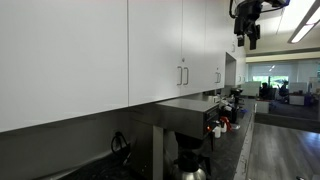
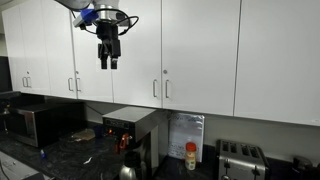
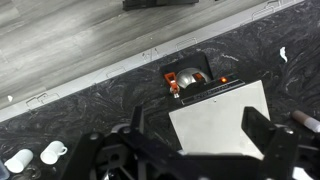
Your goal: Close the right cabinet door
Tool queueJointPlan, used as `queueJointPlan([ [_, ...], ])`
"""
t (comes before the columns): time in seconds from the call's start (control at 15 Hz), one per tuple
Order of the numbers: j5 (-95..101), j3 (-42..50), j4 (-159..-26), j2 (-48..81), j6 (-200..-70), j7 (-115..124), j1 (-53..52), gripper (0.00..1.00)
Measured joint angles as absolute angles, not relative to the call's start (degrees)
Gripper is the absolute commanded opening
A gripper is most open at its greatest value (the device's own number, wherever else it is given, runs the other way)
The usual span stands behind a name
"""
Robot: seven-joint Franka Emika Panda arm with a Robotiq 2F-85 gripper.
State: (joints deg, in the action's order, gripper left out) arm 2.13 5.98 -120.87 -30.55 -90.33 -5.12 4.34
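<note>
My gripper (image 2: pixel 108 62) hangs open and empty in front of the row of white wall cabinets, fingers pointing down; it also shows at the top of an exterior view (image 1: pixel 248 40). The white door right behind it (image 2: pixel 92 85) has a slim silver bar handle (image 2: pixel 77 85) and looks flush with its neighbours. I cannot tell from these views whether any door is ajar. In the wrist view the two dark fingers (image 3: pixel 200 135) are spread wide over a pale appliance top (image 3: pixel 220 120) far below.
More matching white doors with paired handles (image 2: pixel 160 90) run along the wall. A black countertop (image 3: pixel 90 95) below holds a coffee machine (image 2: pixel 125 128), a microwave (image 2: pixel 45 120), a toaster (image 2: pixel 240 158) and cups (image 3: pixel 50 152). A grey wood floor (image 3: pixel 70 35) lies beyond the counter.
</note>
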Motion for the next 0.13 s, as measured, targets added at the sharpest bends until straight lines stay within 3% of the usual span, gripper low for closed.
queueJointPlan([
  [0.13, 2.1, 6.0, -120.9, -30.4, -90.3, -5.2, 4.3, 1.00],
])
